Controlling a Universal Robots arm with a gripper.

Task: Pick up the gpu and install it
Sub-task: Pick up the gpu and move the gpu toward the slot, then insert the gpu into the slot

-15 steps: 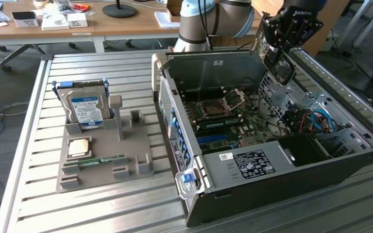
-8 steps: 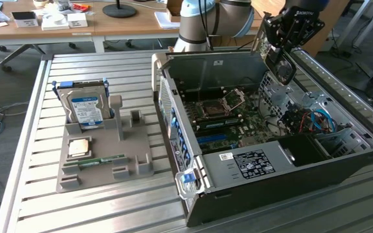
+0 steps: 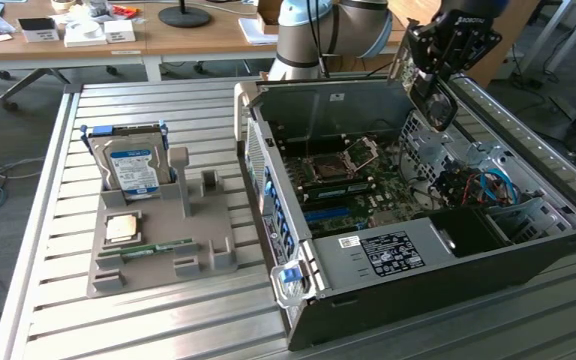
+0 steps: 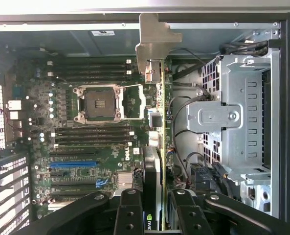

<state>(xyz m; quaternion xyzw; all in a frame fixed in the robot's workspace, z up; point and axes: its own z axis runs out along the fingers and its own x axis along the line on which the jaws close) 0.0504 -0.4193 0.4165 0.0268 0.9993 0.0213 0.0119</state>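
My gripper (image 3: 436,56) hangs over the far side of the open computer case (image 3: 528,259), shut on the gpu (image 3: 430,101). The card hangs edge-down just above the case's interior, over the motherboard (image 3: 363,184). In the wrist view the gpu (image 4: 158,122) shows edge-on as a thin green board with a dark face. Its silvery bracket (image 4: 154,41) points away from the gripper (image 4: 157,215). The black fingers (image 4: 130,213) clamp the card from both sides. Beside the card, the motherboard carries a blue slot (image 4: 72,164) and an empty processor socket (image 4: 98,104).
A grey parts holder (image 3: 168,225) stands on the slatted table at the exterior view's left, with a hard drive (image 3: 133,169), a memory stick (image 3: 158,247) and a small chip (image 3: 120,227). A metal drive cage (image 4: 233,117) and cables (image 3: 478,187) lie close to the card.
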